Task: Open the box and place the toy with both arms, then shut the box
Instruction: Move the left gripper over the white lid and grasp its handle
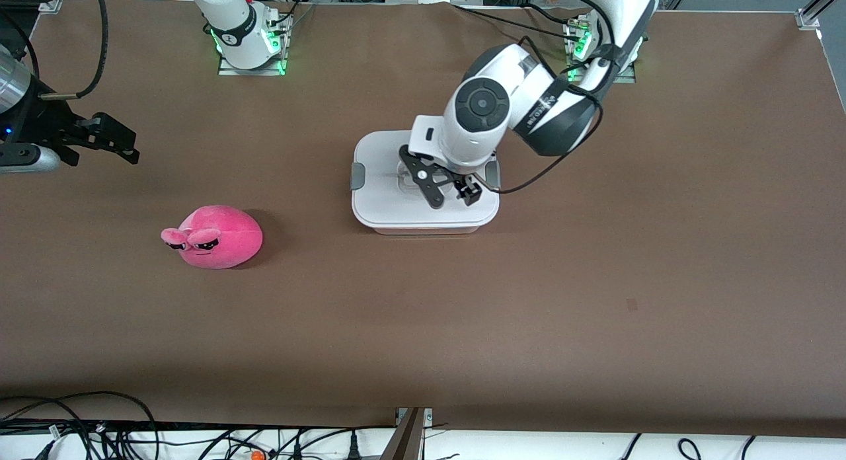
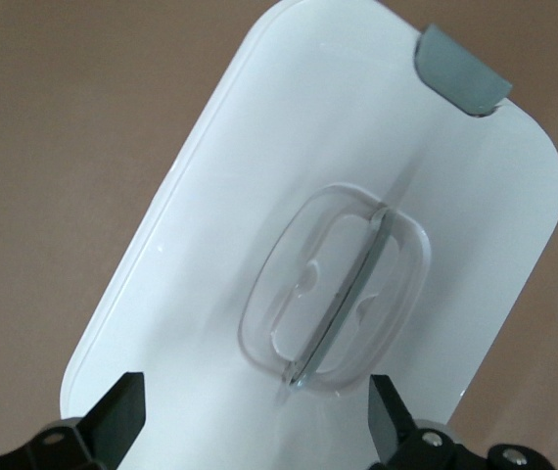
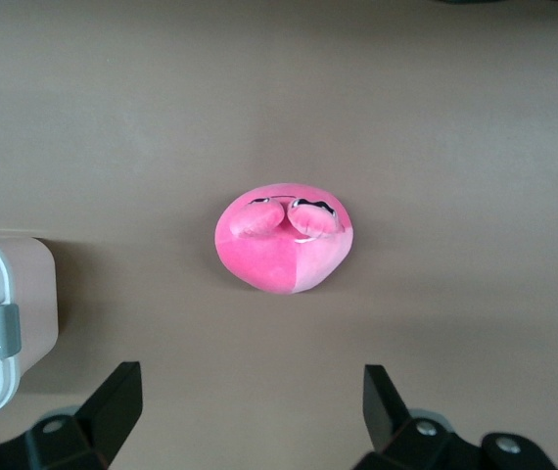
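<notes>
Robot lab: bolted arm bases (image 1: 248,43), cable tangle (image 1: 132,433).

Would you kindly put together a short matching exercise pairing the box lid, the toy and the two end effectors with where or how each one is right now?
Things:
1. lid
2. toy
3. left end effector
4. right end effector

States:
A. open, over bare table toward the right arm's end
B. open, over the lid's recessed handle
C. lying on the table, nearer the front camera than the box
D. shut on the box

Pairs: 1-D, 2-C, 3-B, 4-A
</notes>
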Available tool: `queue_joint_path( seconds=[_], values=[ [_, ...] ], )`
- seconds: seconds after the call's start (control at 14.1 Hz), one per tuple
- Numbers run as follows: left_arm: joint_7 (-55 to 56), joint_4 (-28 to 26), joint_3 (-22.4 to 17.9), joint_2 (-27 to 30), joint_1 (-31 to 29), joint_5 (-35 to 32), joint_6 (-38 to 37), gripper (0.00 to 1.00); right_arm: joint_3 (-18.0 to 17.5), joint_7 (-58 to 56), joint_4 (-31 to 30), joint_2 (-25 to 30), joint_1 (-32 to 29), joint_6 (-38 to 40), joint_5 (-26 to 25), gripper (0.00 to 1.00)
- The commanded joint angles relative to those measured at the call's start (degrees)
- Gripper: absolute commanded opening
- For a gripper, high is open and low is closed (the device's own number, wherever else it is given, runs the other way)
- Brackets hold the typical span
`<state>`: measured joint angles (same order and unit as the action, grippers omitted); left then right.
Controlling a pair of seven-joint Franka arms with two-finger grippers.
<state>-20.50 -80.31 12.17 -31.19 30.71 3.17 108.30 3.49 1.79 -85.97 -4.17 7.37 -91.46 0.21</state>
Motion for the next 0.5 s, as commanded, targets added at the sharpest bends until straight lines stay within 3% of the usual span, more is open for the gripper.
queue_joint_path(
  seconds=[0.0, 0.43],
  values=[
    [-5.8, 1.2, -0.6, -2.2, 2.8, -2.5, 3.3, 1.00, -0.2, 0.1, 1.0, 0.0, -0.3, 1.3, -0.1, 1.00],
    [-11.1, -0.6, -0.6, -2.6, 5.3, -9.5, 5.3, 1.00, -0.6, 0.8, 0.9, -0.3, 0.4, 1.1, 0.1, 1.00]
  ],
)
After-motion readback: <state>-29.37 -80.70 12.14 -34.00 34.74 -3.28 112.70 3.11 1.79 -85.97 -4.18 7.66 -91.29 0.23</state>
